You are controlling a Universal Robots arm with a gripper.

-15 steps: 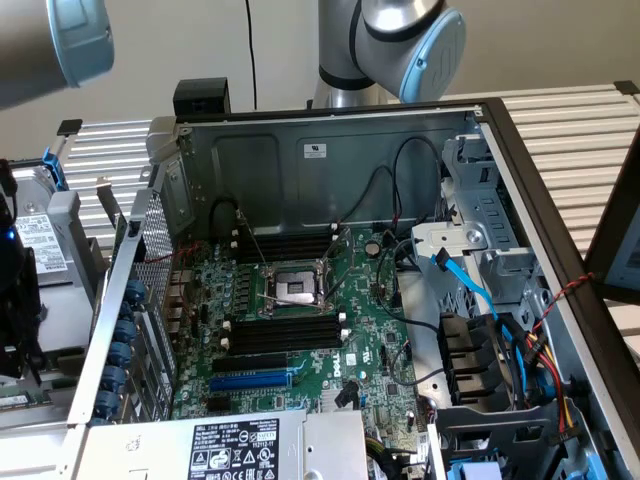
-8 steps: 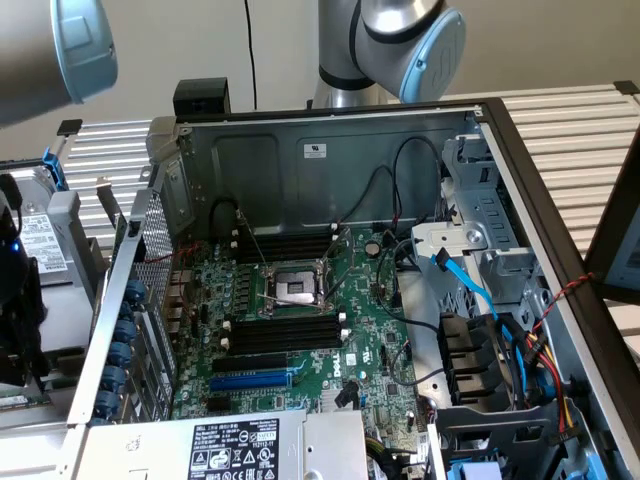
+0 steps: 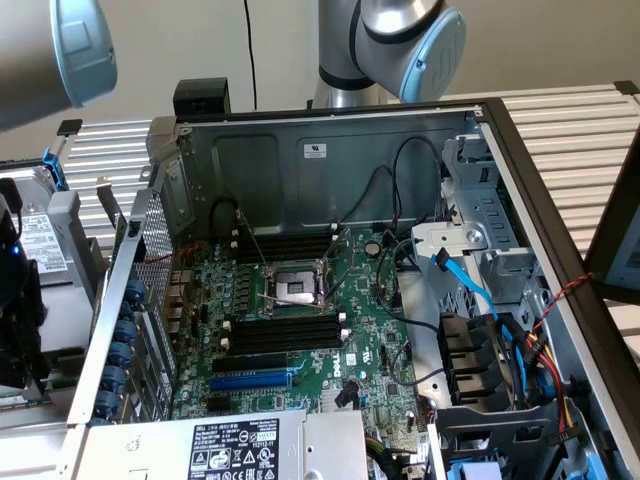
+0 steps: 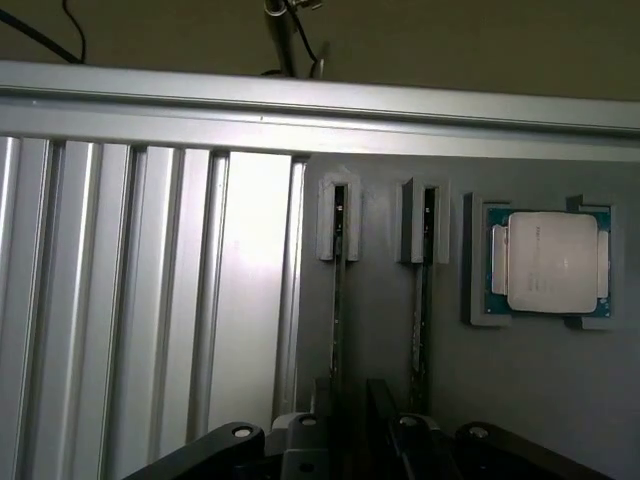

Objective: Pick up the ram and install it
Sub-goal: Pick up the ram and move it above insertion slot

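Observation:
Two ram sticks stand on edge in grey holders on a grey plate: one ram [image 4: 339, 290] and a second ram [image 4: 421, 290] beside it. They look like thin dark-green strips. My gripper [image 4: 358, 425] hovers over the near ends of these sticks, its dark fingers [image 4: 385, 410] open with nothing between them. In the exterior view the open computer case holds the green motherboard [image 3: 300, 350] with long black memory slots [image 3: 285, 335] beside the CPU socket [image 3: 295, 290].
A CPU chip [image 4: 548, 262] sits in its own grey holder next to the ram. Ribbed aluminium slats [image 4: 130, 300] form the table. Inside the case are blue and black cables [image 3: 470, 290], a drive cage [image 3: 490, 210] and a power supply [image 3: 240, 450]. The arm's elbow [image 3: 410, 40] rises behind the case.

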